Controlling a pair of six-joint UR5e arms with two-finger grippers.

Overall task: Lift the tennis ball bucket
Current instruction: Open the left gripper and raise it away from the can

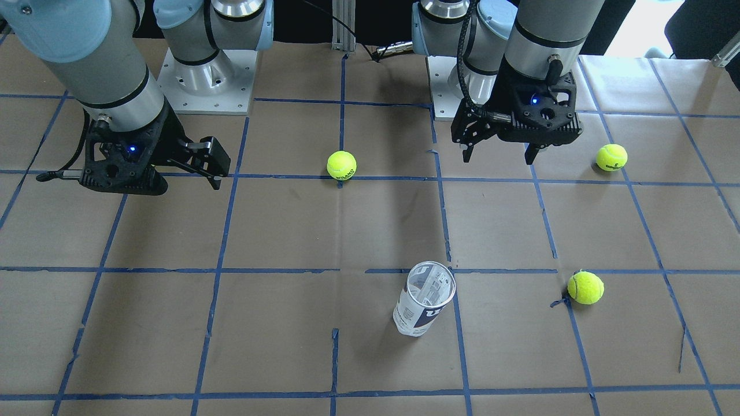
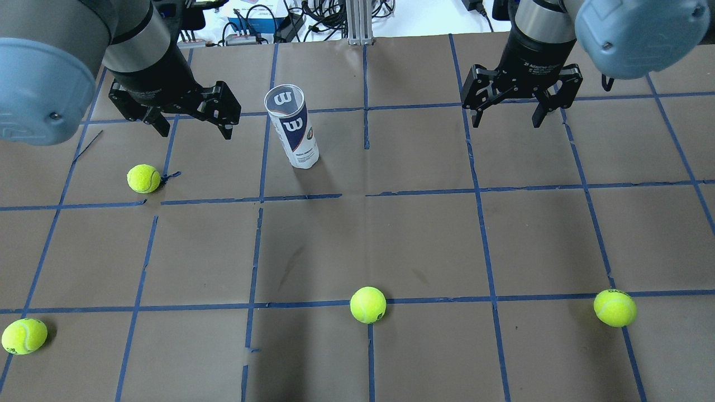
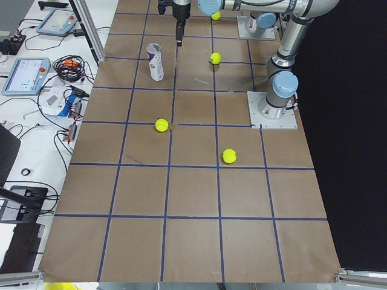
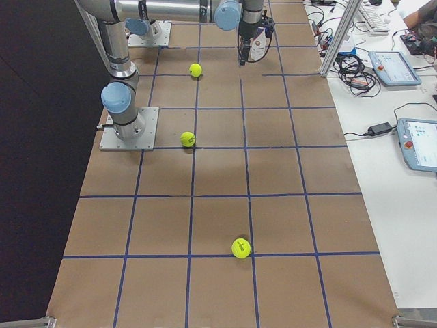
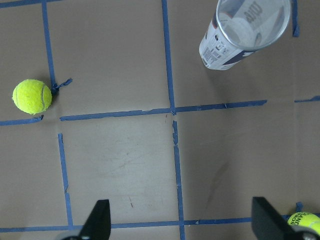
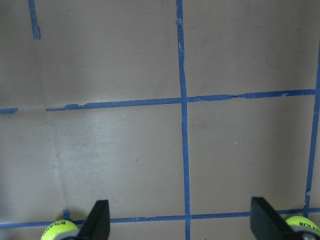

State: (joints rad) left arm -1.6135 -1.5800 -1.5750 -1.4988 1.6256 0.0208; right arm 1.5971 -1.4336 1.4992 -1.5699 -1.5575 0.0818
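Note:
The tennis ball bucket (image 2: 293,129), a clear can with a white-and-navy "W" label, stands upright on the brown paper; it also shows in the front view (image 1: 424,300) and in the left wrist view (image 5: 241,34) at the top right. My left gripper (image 2: 195,133) hovers open and empty above the table, to the bucket's left and apart from it; it shows in the front view (image 1: 498,160) and the left wrist view (image 5: 182,225). My right gripper (image 2: 508,123) hovers open and empty far to the bucket's right, also in the right wrist view (image 6: 182,225).
Several yellow-green tennis balls lie loose: one (image 2: 143,178) near the left gripper, one (image 2: 24,336) at the near left, one (image 2: 367,304) in the near middle, one (image 2: 614,307) at the near right. Blue tape lines grid the table (image 2: 424,234).

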